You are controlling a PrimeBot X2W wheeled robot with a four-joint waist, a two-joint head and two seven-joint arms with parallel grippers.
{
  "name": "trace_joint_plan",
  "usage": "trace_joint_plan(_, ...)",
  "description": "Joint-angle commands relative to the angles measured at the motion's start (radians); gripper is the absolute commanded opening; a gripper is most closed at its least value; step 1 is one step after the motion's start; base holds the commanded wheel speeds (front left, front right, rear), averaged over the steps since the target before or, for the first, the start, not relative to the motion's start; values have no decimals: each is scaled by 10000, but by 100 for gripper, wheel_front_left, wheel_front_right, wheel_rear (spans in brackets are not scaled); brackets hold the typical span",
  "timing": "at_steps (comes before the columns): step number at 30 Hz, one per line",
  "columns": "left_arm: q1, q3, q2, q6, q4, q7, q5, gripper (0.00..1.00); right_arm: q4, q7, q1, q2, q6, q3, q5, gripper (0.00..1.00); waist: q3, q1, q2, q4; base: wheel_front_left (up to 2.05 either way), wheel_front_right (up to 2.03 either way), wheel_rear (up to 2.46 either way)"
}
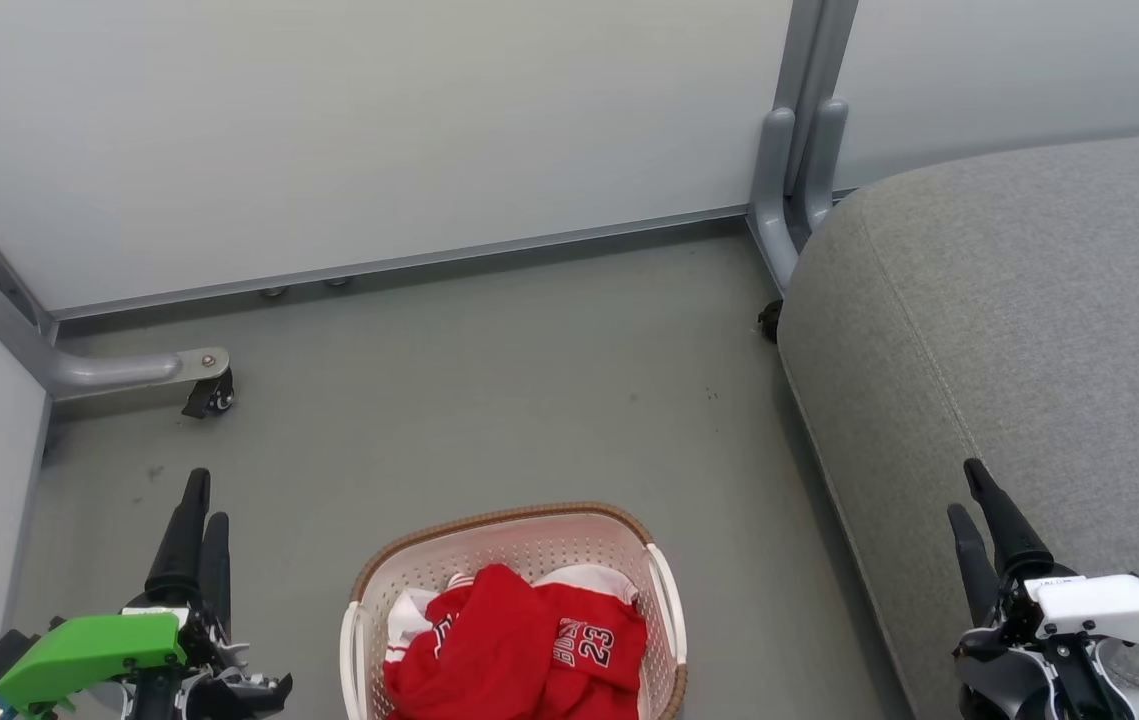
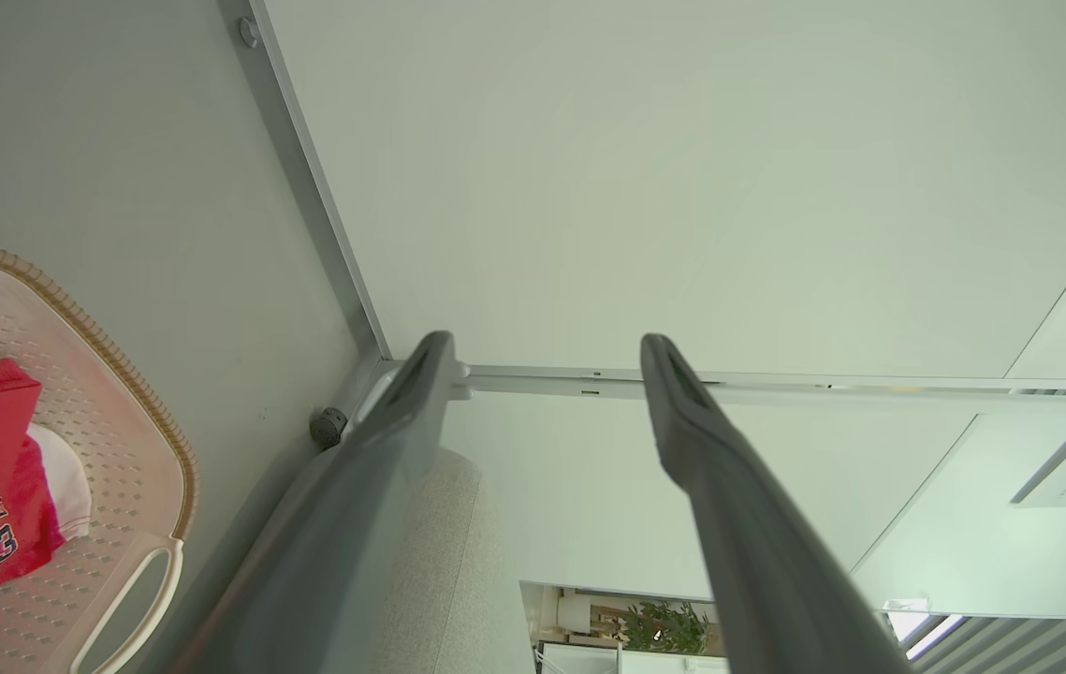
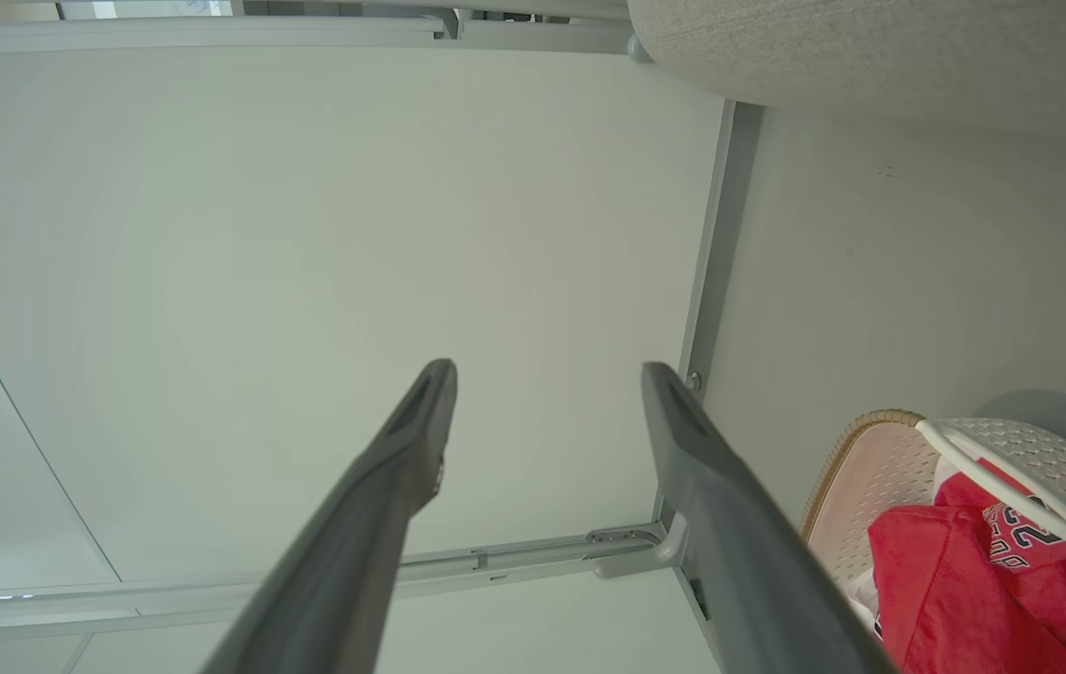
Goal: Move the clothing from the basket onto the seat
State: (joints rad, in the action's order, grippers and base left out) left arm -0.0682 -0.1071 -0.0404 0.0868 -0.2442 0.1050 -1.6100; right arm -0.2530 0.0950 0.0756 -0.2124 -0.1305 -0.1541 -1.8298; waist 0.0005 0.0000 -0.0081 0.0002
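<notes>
Down on the floor, the clothing is lying heaped in the basket, low and centre between the two tools. The left tool is sitting nearer to it than the right tool, which is hanging over the near edge of the seat off to the right. Both tools are pointing away from the robot, holding nothing; the heap is showing as crumpled red cloth with white trim, spreading side to side across the basket, with white lettering and 23 facing up on its right part.
</notes>
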Motion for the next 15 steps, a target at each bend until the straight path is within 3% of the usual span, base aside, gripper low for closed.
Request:
trace_joint_plan(1,-176,48,-37,29,241,-119,121,100,212,73,155,-57,-6,85,244,100,2,0,3,4,0,0,0)
trace_joint_plan(15,-205,172,-53,113,653,-779,1827,100,694,373,44,249,-5,387,1962,100,36,0,12,26,0,0,0)
